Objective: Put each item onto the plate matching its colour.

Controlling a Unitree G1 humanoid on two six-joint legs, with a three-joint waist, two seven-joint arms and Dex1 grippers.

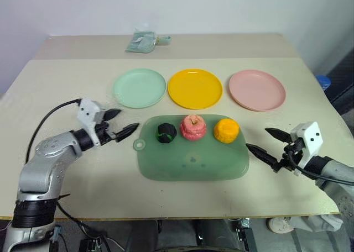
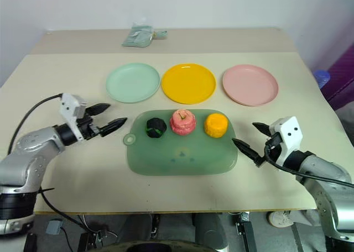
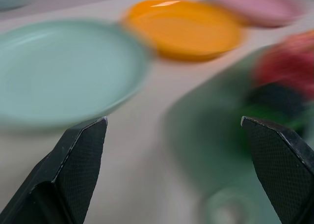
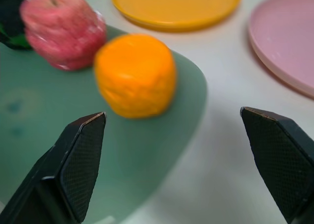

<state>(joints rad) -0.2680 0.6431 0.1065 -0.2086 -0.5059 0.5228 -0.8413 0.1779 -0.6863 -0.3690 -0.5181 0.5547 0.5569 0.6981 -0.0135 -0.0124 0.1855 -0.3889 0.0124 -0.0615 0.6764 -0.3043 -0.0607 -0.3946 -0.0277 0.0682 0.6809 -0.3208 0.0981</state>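
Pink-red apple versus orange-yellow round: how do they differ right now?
The pink-red apple has a stem and sits mid-row on the cutting board; the orange-yellow round is stemless, at the row's end nearer the right gripper. Both rest on the board, unheld, off the plates.

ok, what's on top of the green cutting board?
Three toy foods in a row on the cutting board: a dark green ball, a pink-red apple and an orange ridged round. The board surface directly under each is covered.
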